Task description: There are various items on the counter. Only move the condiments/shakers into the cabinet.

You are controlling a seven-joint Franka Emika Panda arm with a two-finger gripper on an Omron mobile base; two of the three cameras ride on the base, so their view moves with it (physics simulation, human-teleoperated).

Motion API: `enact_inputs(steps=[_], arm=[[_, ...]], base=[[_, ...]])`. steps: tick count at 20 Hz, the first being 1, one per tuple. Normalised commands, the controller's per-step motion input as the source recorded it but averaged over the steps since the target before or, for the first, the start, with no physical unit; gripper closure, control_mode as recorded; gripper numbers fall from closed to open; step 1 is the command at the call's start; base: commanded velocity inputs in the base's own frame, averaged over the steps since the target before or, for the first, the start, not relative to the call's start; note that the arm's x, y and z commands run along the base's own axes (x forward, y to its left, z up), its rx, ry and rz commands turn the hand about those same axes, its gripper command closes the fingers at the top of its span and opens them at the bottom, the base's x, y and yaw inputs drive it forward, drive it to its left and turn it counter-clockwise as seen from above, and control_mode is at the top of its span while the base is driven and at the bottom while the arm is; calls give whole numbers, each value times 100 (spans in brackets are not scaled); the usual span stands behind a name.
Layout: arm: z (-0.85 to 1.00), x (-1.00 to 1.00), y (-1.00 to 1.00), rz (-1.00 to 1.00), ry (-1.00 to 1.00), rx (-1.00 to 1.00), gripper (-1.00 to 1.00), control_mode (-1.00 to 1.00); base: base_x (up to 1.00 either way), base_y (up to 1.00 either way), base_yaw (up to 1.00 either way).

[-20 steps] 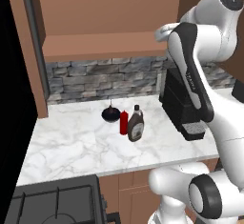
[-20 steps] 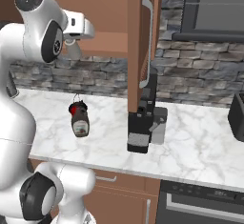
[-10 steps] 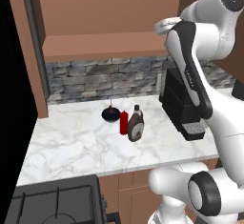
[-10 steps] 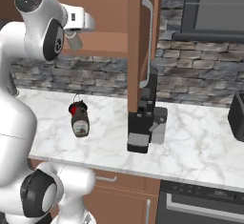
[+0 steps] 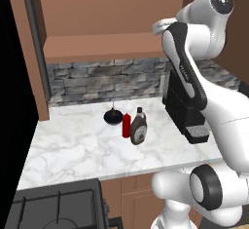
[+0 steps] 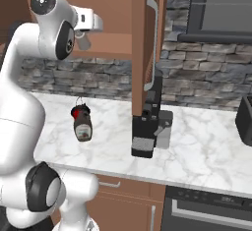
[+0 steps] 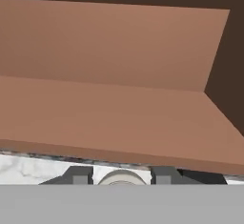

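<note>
Up high, pale shaker [image 7: 122,177] pinched between tool [image 7: 122,175] tips, before cabinet [image 7: 119,118] shelf.

red bottle [image 5: 126,124] upright on counter [image 5: 73,145]; brown bottle [image 5: 138,127] touching | shaker [image 7: 122,177] between fingertips

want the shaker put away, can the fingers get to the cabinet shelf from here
Probably yes: the shelf lies open just ahead of the fingers, which pinch the shaker.

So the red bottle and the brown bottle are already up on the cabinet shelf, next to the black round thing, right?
Not on the shelf: the left base view shows the red bottle and brown bottle on the marble counter, next to the black round thing.
</note>
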Motion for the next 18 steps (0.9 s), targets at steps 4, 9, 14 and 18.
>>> enact_inputs(steps=[4,9,14,18], arm=[[0,54,0,0,5,0,100,-100],[-3,58,-1,0,5,0,100,-100],[-21,44,0,0,0,0,100,-100],[-44,44,0,0,0,0,100,-100]], base=[[0,0,0],[0,0,0],[0,0,0],[0,0,0]])
